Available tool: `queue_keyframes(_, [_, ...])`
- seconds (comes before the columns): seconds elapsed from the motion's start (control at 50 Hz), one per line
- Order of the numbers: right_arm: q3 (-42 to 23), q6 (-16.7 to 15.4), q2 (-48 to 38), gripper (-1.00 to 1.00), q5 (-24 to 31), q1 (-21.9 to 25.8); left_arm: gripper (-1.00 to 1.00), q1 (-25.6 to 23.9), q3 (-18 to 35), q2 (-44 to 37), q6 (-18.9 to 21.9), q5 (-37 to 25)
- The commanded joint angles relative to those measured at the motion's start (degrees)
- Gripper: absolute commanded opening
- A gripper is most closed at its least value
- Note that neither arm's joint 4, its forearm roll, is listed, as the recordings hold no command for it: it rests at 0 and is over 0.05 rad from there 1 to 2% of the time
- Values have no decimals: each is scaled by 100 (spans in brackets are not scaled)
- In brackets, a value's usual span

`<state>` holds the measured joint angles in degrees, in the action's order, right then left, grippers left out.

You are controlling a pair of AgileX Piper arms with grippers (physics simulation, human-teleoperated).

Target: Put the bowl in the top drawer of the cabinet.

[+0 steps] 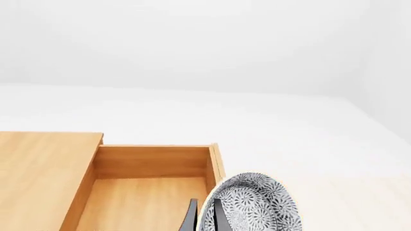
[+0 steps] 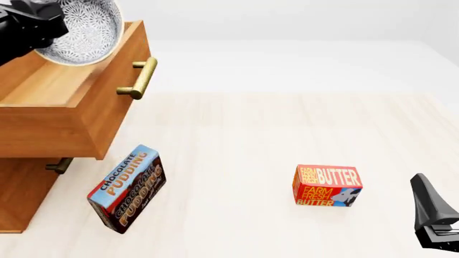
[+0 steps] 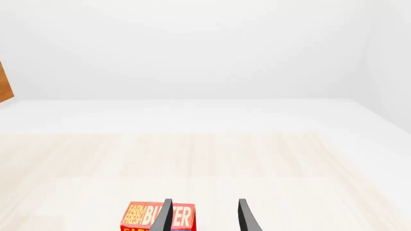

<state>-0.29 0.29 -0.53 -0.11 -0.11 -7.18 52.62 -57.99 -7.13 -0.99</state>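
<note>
The bowl (image 2: pixel 86 27), white with a dark speckled pattern, hangs tilted over the open top drawer (image 2: pixel 64 86) of the cabinet (image 2: pixel 21 188). My left gripper (image 2: pixel 49 26) is shut on the bowl's rim. In the left wrist view the two fingers (image 1: pixel 191 216) pinch the edge of the bowl (image 1: pixel 257 204), and the drawer's wooden floor (image 1: pixel 144 202) lies below. The drawer is pulled out, its brass handle (image 2: pixel 140 78) facing the table. Low at the right, my right gripper (image 3: pixel 204 216) stands open with nothing between its fingers, and it also shows in the front view (image 2: pixel 432 212).
A chocolate pudding box (image 2: pixel 126 188) leans on the table just in front of the cabinet, below the open drawer. A butter box (image 2: pixel 326 185) stands mid-table, just ahead of the right gripper. The lower drawer's handle (image 2: pixel 57 165) shows under the open drawer.
</note>
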Motion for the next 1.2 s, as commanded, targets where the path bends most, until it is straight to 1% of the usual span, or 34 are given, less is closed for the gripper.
queue_keyframes(0.02, [0,1,0,100,0,1,-100,317,48,-156,11,132])
queue_keyframes(0.3, [0,2,0,100,0,-1,-100,630,-5,-388,-40,275])
queue_keyframes(0.36, [0,0,-1,100,0,0,-100,750,40,-541,-188,231])
queue_keyframes(1.2, [0,0,0,100,0,0,-100,1176,-101,-1000,-206,552])
